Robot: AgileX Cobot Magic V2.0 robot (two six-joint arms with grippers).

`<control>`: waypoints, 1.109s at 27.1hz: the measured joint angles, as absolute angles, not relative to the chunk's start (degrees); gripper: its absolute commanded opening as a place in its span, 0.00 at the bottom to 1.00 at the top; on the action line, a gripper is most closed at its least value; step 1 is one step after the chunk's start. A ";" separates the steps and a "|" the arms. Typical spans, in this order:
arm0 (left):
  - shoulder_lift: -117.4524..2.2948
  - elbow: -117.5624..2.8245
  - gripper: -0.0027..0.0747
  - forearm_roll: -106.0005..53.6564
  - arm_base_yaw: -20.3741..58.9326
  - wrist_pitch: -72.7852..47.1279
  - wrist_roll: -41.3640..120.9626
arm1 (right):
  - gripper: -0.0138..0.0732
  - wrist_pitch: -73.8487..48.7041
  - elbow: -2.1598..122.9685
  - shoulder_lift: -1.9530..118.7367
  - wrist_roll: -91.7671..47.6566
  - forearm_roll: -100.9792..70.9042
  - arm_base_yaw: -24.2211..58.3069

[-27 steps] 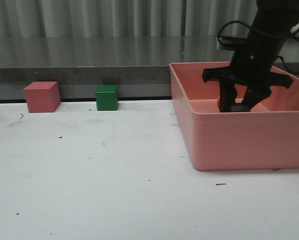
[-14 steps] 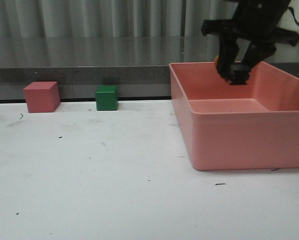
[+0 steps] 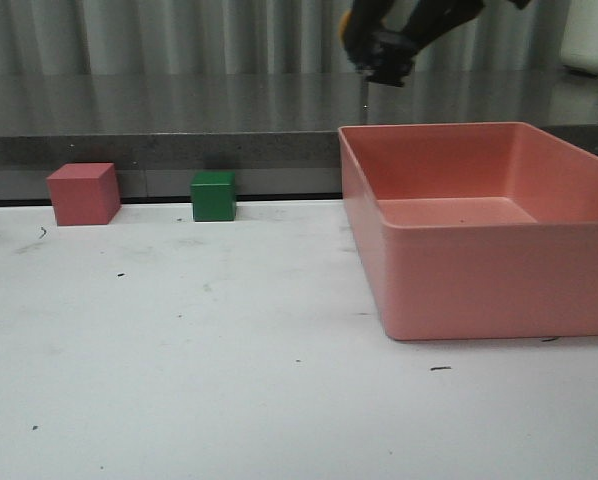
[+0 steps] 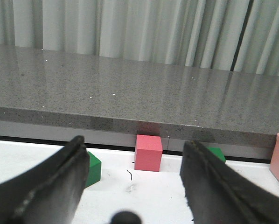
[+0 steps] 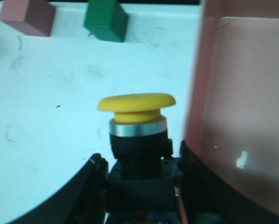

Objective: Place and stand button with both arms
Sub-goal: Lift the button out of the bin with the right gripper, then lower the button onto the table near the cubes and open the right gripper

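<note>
My right gripper [image 3: 384, 50] is at the top of the front view, high above the pink bin's [image 3: 449, 275] left wall. It is shut on the button [image 5: 138, 128]: its fingers clamp the black blocky body, and the yellow mushroom cap and silver collar stick out beyond the fingertips. In the front view the button [image 3: 379, 55] shows as a dark lump with a sliver of yellow. My left gripper [image 4: 135, 186] is open and empty, high over the white table, facing a pink cube [image 4: 148, 152]; it is out of the front view.
A pink cube [image 3: 83, 193] and a green cube [image 3: 213, 195] stand at the table's back edge, left of the bin. The left wrist view shows two green cubes [image 4: 92, 167] [image 4: 216, 154] beside the pink one. A grey ledge [image 3: 179, 120] runs behind.
My right gripper has risen out of the pink bin with the button and moved left, from inside the bin to high above its left wall.
</note>
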State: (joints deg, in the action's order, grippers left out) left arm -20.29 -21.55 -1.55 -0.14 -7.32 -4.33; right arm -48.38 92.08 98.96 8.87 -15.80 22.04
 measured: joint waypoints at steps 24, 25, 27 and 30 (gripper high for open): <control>-20.29 -21.55 0.57 -1.55 -0.14 -7.32 -4.33 | 0.37 -47.16 98.63 114.51 11.24 -16.77 44.97; -20.29 -21.55 0.57 -1.55 -0.14 -7.32 -4.33 | 0.37 -47.16 99.24 115.43 12.90 -15.82 45.21; -20.29 -21.55 0.57 -1.55 -0.14 -7.32 -4.33 | 0.37 -47.16 100.73 117.82 16.79 -12.26 45.37; -20.29 -21.55 0.57 -1.55 -0.14 -7.32 -4.33 | 0.37 -47.19 102.06 120.50 24.10 -6.31 45.37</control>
